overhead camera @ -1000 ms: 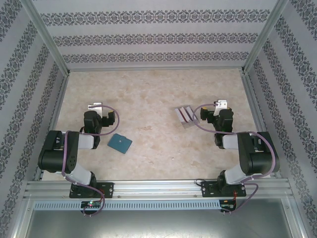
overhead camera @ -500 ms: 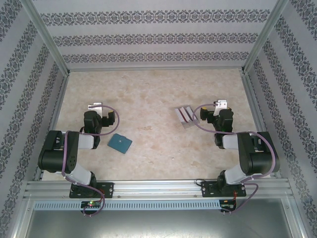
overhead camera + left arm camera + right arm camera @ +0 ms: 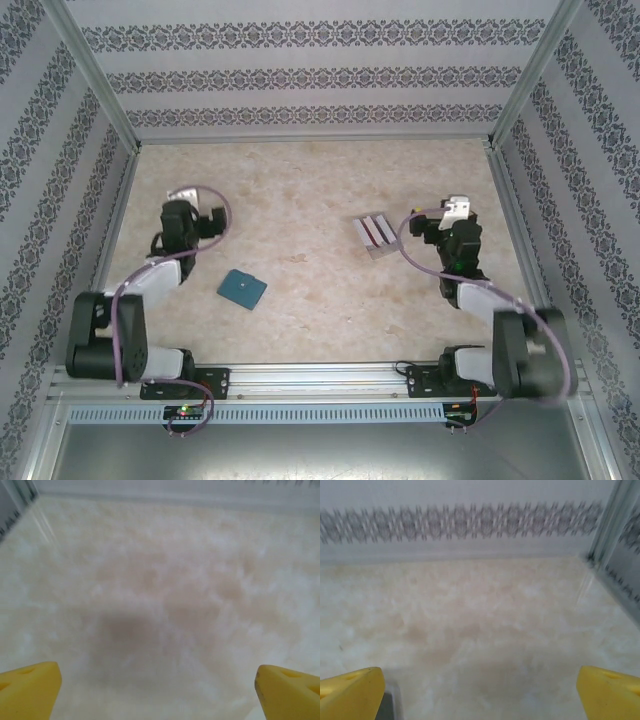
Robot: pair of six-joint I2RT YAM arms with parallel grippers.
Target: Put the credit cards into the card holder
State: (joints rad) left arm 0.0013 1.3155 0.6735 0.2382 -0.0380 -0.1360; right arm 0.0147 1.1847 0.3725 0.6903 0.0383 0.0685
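Beige marbled tabletop (image 3: 300, 190) boxed in by patterned walls (image 3: 320, 75), and I hold nothing yet. My left gripper (image 3: 159, 692) has its jaws wide apart, yellow pads (image 3: 30, 690) out at the frame edges with bare table between them. My right gripper (image 3: 480, 692) is spread just as wide, empty, facing the far wall.

The card holder (image 3: 242, 289) lies flat, teal side up and apparently closed, nearer to me than the left gripper and off to its right, near but not touching. The credit cards (image 3: 372, 232) look like dark red strips in the grey ribbed block (image 3: 380, 240), just left of the right gripper and a little nearer to me; too small to count.

Step, as I judge it: the very start, reaching out before the first pick, no card moved. Next I'd swing the right gripper left and down over the block, line the pads across one card's thin edge and pinch it. The left gripper needs to turn back to the holder and open or pin it; thin cards slip easily, so the approach must be square
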